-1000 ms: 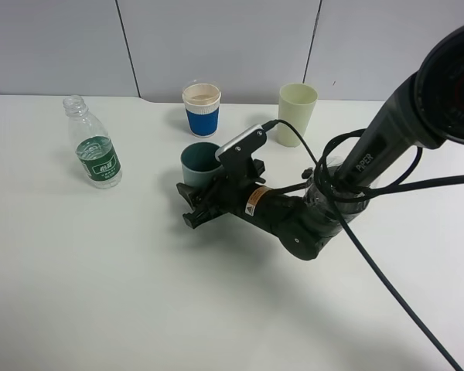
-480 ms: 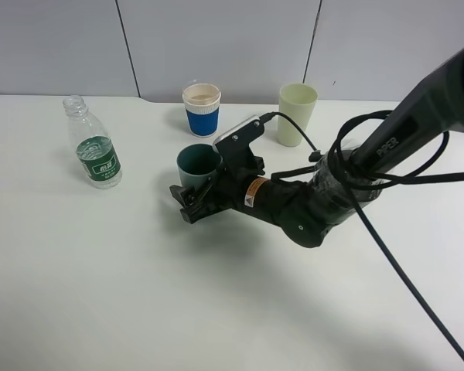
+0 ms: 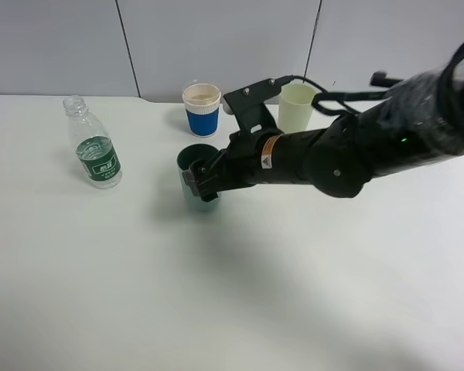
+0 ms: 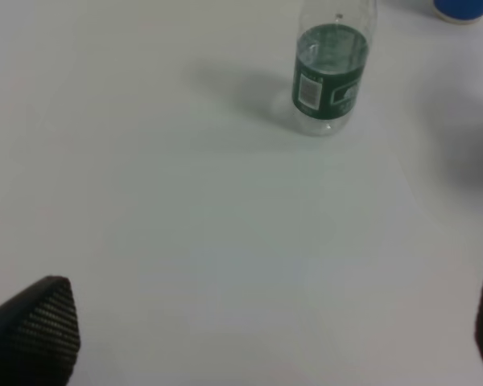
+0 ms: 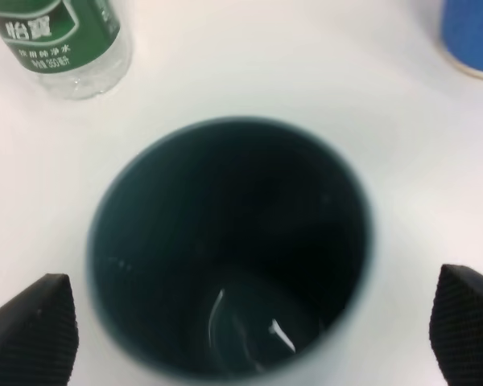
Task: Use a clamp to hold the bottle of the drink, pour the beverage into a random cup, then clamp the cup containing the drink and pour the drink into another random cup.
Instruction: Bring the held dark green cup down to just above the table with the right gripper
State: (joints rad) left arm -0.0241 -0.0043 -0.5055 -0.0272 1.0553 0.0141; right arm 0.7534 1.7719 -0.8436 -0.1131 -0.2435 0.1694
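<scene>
Surroundings: a white matte counter (image 3: pixel 100 294) carries everything, with grey wall panels behind it.
Teal cup: the plain teal straight-sided tumbler (image 3: pixel 195 171) stands upright near the middle of the counter, in front of the sleeved cup; its near side is partly covered by the arm's tip.
Right claw: the black two-jawed claw (image 3: pixel 202 180) of the bulky black right arm (image 3: pixel 348 151) sits at the tumbler, jaws spread wide with one ridged pad (image 5: pixel 32 326) on either side of the rim; whether the pads touch the wall cannot be told.
Inside the tumbler: dark, with small bright glints low down on a clear liquid (image 5: pixel 249 334); its depth is hard to judge.
Bottle: the small clear ribbed plastic bottle with a green label and no cap (image 3: pixel 93 144) stands upright, well apart towards the left of the counter.
Sleeved cup: the white paper cup with a ridged blue sleeve (image 3: pixel 202 110) stands behind the tumbler, cream inside.
Pale cup: a taller pale green tapered cup (image 3: pixel 296 108) is partly hidden by the arm and its black cable (image 3: pixel 309 83).
Left claw: only two dark pad corners (image 4: pixel 32 326) show at the edges of its wrist view, set wide apart, gripping nothing, above bare counter.
</scene>
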